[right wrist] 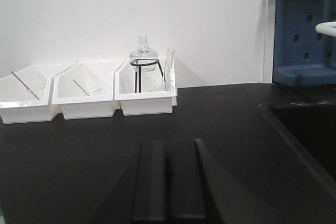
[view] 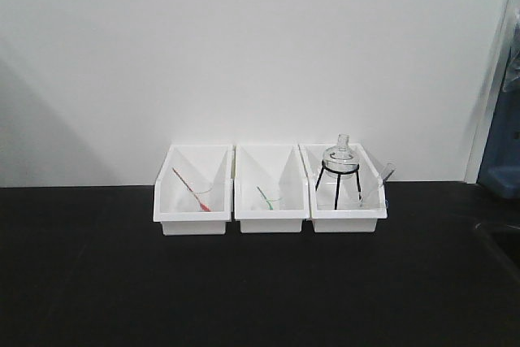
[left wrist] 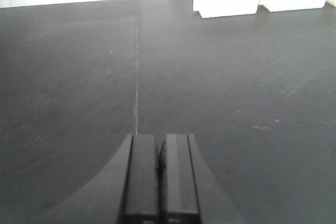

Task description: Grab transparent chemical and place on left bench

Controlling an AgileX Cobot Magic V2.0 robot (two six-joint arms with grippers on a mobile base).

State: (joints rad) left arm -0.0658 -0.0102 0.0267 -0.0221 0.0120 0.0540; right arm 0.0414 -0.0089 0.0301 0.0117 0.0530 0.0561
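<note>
The left bench [view: 97, 282] is a wide matte black benchtop against a white wall, carrying a row of three white plastic bins set side by side near the wall. The left bin [view: 192, 193] contains a red-tipped pipette [view: 192, 193] leaning in a small clear beaker. The middle bin [view: 270, 191] contains a green-tipped pipette [view: 265, 197], also leaning in a small beaker. The right bin [view: 345, 193] contains a black wire tripod stand [view: 338, 184] with a clear glass flask [view: 340, 154] seated on top. The transparent chemical [right wrist: 168, 66], in a clear glass tube, stands tilted at the right side of the right bin, its upper end above the rim. The left gripper [left wrist: 160, 174] hangs over bare benchtop, jaws closed together and empty. The right gripper [right wrist: 168, 182] faces the bins from well apart, jaws likewise closed and empty.
</note>
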